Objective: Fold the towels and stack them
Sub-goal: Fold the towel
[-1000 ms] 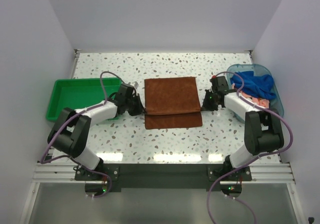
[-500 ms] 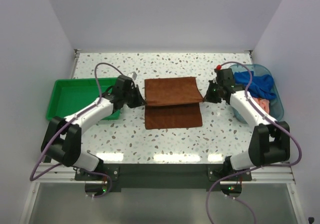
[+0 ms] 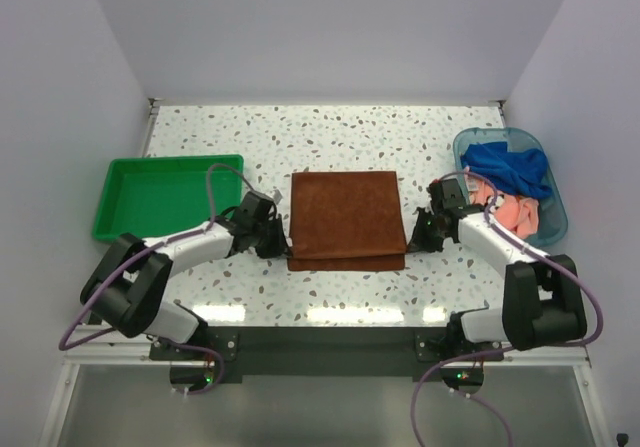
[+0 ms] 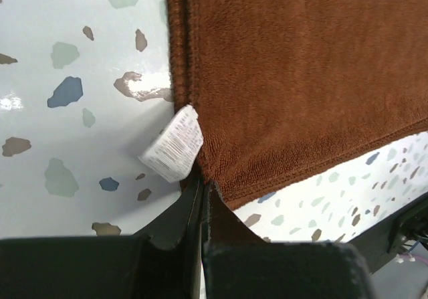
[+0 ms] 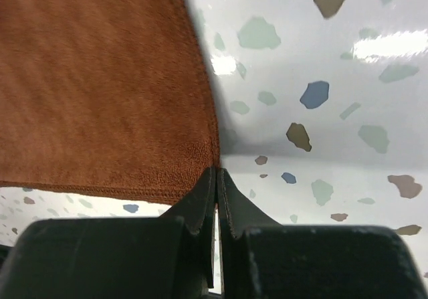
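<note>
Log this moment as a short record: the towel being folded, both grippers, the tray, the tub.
Brown towel: folded in half, lying flat
Left gripper: shut on the towel's near left corner
Right gripper: shut on its near right corner
Green tray: left of the towel, no towel in it
Blue tub: right of the towel, holds blue towel and pink towel

Both hands pulled back toward the bases since 0.5 s ago. L hand [image 3: 278,239] & R hand [image 3: 412,237] are now at the near corners of the rust-brown towel [image 3: 345,217], not its mid-sides. Lifted top layer now lies flat; lower layer shows only as a thin near strip. Far edge sits nearer.
</note>
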You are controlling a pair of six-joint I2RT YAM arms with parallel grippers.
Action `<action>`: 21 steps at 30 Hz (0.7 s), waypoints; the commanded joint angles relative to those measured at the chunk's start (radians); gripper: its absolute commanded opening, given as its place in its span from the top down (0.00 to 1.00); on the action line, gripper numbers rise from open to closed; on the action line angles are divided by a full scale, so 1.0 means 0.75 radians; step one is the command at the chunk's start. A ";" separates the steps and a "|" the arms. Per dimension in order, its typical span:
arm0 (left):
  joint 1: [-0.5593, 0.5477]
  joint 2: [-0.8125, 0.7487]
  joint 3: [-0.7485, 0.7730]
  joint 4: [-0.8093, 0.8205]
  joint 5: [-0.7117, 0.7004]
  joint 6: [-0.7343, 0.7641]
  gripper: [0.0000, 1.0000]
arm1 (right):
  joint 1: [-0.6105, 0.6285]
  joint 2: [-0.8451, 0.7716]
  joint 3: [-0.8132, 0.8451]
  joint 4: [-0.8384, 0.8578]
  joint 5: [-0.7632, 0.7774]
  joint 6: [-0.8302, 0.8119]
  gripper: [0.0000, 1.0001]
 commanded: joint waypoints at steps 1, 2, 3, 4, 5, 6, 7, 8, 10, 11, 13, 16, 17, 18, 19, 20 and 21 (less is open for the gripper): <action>-0.005 0.052 -0.017 0.106 -0.015 0.004 1.00 | -0.007 0.056 -0.042 0.106 0.001 0.046 1.00; -0.010 0.070 -0.015 0.108 -0.021 0.006 1.00 | -0.007 0.064 -0.048 0.124 0.001 0.050 1.00; -0.014 0.076 -0.013 0.108 -0.023 0.008 1.00 | -0.005 0.075 -0.060 0.130 -0.001 0.050 1.00; -0.012 0.080 -0.013 0.108 -0.025 0.008 1.00 | -0.005 0.083 -0.064 0.135 0.005 0.048 1.00; -0.012 0.080 -0.009 0.106 -0.027 0.008 1.00 | -0.005 0.083 -0.068 0.137 0.009 0.046 1.00; -0.012 0.076 -0.005 0.102 -0.031 0.008 1.00 | -0.007 0.083 -0.066 0.131 0.013 0.039 1.00; -0.012 0.074 -0.001 0.087 -0.036 0.008 1.00 | -0.005 0.079 -0.060 0.124 0.024 0.029 1.00; -0.012 0.056 0.019 0.077 -0.046 0.006 1.00 | -0.003 0.063 -0.052 0.104 0.030 0.025 1.00; -0.014 0.036 0.048 0.030 -0.062 0.017 1.00 | -0.005 0.038 -0.011 0.073 0.046 0.013 1.00; -0.014 0.017 0.089 0.008 -0.084 0.019 1.00 | -0.005 0.016 0.007 0.033 0.058 0.003 1.00; -0.014 0.001 0.142 -0.078 -0.111 0.039 1.00 | -0.005 -0.011 0.073 -0.012 0.063 -0.010 1.00; -0.014 -0.044 0.263 -0.225 -0.162 0.062 1.00 | -0.005 -0.068 0.167 -0.117 0.046 -0.026 1.00; -0.012 -0.075 0.310 -0.260 -0.189 0.066 1.00 | -0.005 -0.087 0.187 -0.166 0.042 -0.030 1.00; -0.014 -0.091 0.326 -0.291 -0.197 0.078 1.00 | -0.005 -0.119 0.218 -0.190 0.036 -0.032 1.00; -0.014 -0.110 0.339 -0.342 -0.201 0.084 1.00 | -0.001 -0.140 0.226 -0.211 0.028 -0.036 1.00; -0.012 -0.138 0.347 -0.364 -0.197 0.090 1.00 | 0.001 -0.152 0.230 -0.254 0.022 -0.036 1.00; -0.012 -0.151 0.345 -0.379 -0.191 0.094 1.00 | 0.003 -0.167 0.226 -0.274 0.010 -0.034 1.00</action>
